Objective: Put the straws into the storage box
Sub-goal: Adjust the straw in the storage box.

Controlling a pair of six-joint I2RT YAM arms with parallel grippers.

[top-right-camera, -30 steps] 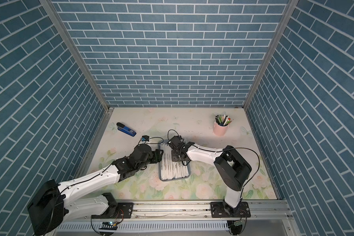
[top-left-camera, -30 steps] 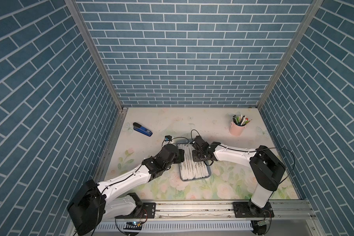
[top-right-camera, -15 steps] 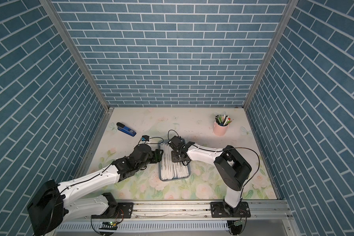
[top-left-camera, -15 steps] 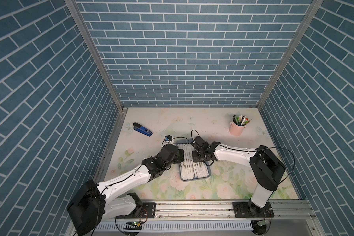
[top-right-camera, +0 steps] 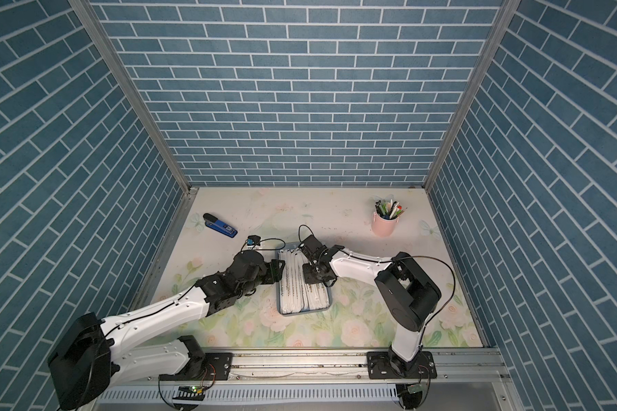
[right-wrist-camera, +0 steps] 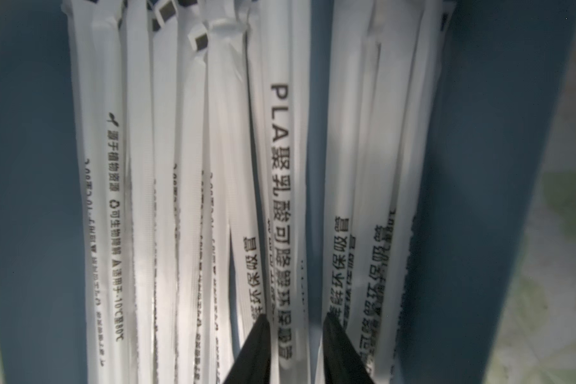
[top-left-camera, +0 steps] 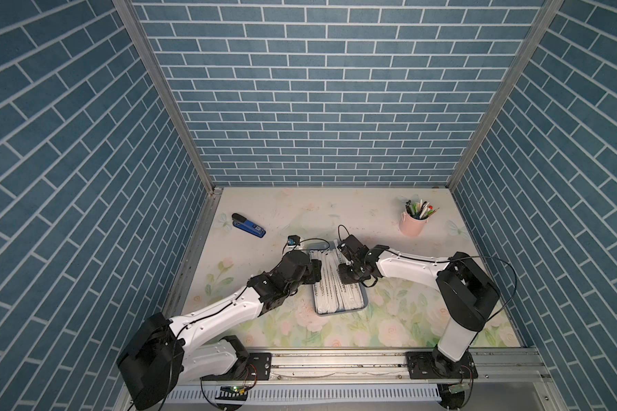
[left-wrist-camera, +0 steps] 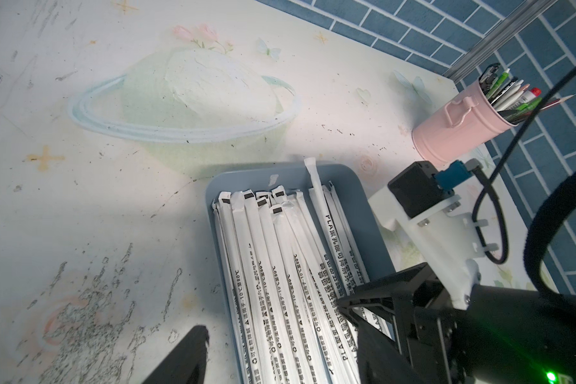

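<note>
The right pincer [right-wrist-camera: 295, 332] and left pincer [top-left-camera: 317, 272] sat much as a second before, at the shallow blue-grey plastic storage box [left-wrist-camera: 246, 179] on the pale floral tabletop [top-left-camera: 389, 320], blue brick-pattern walls [top-left-camera: 317, 106] around. Right jaws stood narrowly parted astride one of the white paper-wrapped straws [right-wrist-camera: 187, 166] lying in the box, not pinching. Left jaws gaped wide, empty, beside the box's rim.

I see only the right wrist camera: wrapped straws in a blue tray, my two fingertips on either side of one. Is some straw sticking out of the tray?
Observer: Yes, one straw pokes past the far end rim of the tray.
Operator: Where is the left gripper?
Observer: The left gripper is open, at the tray's long side.
Operator: What else is there?
Observer: A pink cup and a stapler, both farther back.
</note>
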